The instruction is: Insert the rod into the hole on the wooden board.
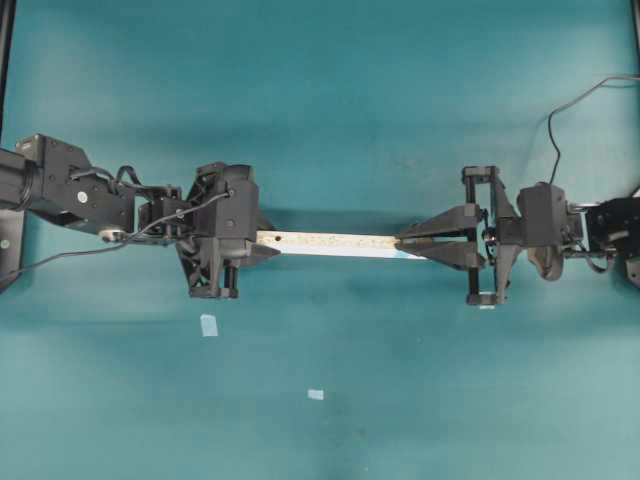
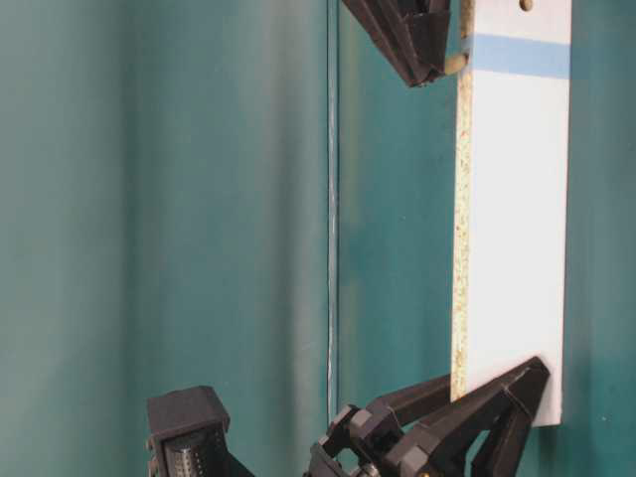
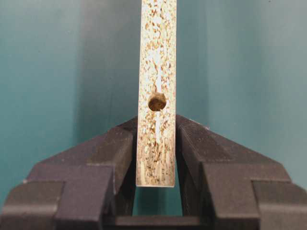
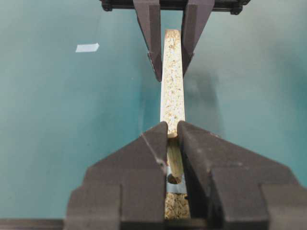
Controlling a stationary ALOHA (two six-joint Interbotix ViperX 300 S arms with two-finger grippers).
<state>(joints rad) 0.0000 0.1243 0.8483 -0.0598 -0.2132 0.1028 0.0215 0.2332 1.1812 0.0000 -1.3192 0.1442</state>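
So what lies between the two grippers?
The wooden board, clamped by the left gripper at one end, bridges the gap to the right gripper, which pinches the rod: overhead view.

The right gripper (image 4: pixel 172 132) covers the hole (image 4: pixel 174 179); open table (image 1: pixel 420 400) surrounds the wooden board (image 1: pixel 330 243).

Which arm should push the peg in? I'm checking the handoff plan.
Right: its tool already holds the short cream-white rod just above the blue-marked hole, while the left tool clamps the speckled wooden board.

Robotics lab bench: plain teal tabletop (image 1: pixel 320 80), black cable (image 1: pixel 575 100) trailing over it, light-blue tape squares (image 1: pixel 209 325) stuck on it.
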